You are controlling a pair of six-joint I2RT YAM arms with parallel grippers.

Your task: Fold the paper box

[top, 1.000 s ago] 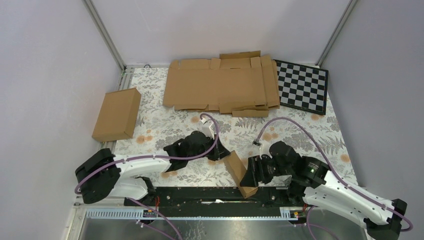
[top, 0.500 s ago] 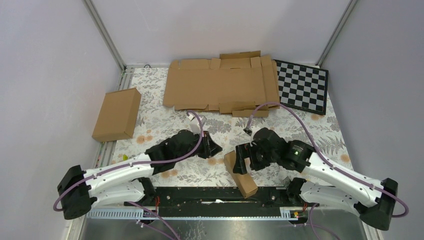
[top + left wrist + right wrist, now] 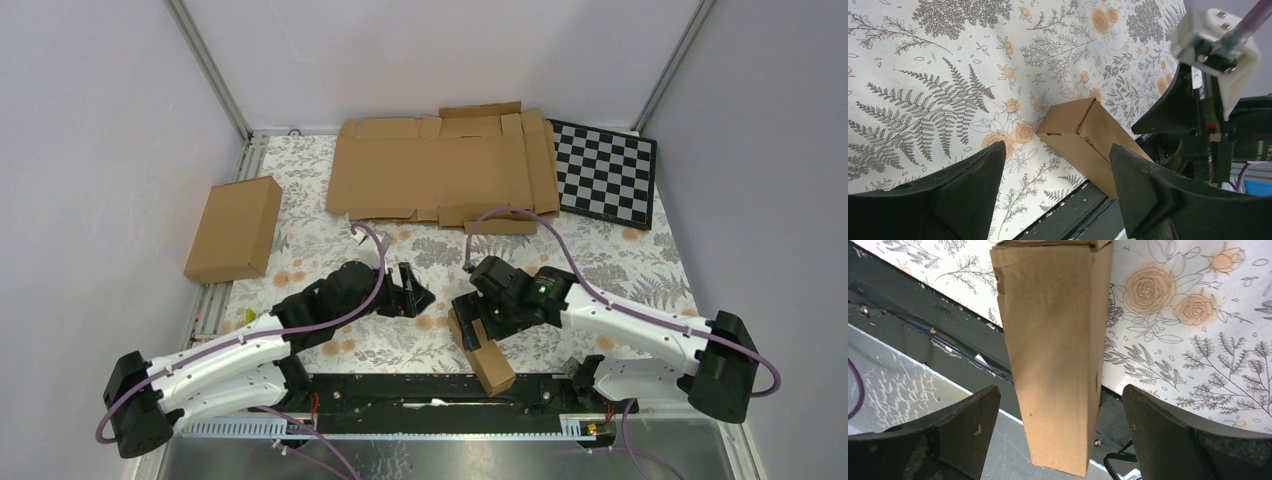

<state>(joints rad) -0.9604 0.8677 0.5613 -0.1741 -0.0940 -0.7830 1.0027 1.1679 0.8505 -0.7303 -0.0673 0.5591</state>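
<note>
Since the earlier frame both arms have been shifted. The left fingers (image 3: 408, 299) have been drawn back leftward off the small brown corrugated cardboard paper box (image 3: 492, 366) and spread apart. The right fingers (image 3: 470, 312) have been brought forward over its far end and opened wide.

Top view: the paper box is seen closed, a slim rectangular block lying slantwise at the near desk edge, its near end over the black metal rail (image 3: 400, 388). The fold is judged essentially done; the right gripper appears about to close on the box. A larger plain brown rectangular carton (image 3: 234, 228), wide flat brown cardboard sheets (image 3: 440, 165) and a black-and-white checkerboard (image 3: 606, 172) are kept well apart from it. The desk (image 3: 320, 250) is covered with a white floral print.

Left wrist view: the black fingers (image 3: 963, 185) are spread and nothing is pinched. The box end (image 3: 1083, 142) is seen ahead, apart from them. A seam is shown at that end, slightly gaping and ragged; the board is matte.

Right wrist view: the fingers (image 3: 958, 425) are held wide on either side of the box (image 3: 1053, 350), with gaps on both sides and no contact seen. The long face is flat and faintly ribbed, with a small nick on one edge. The end flap looks not quite flush, so a final press may be needed.
</note>
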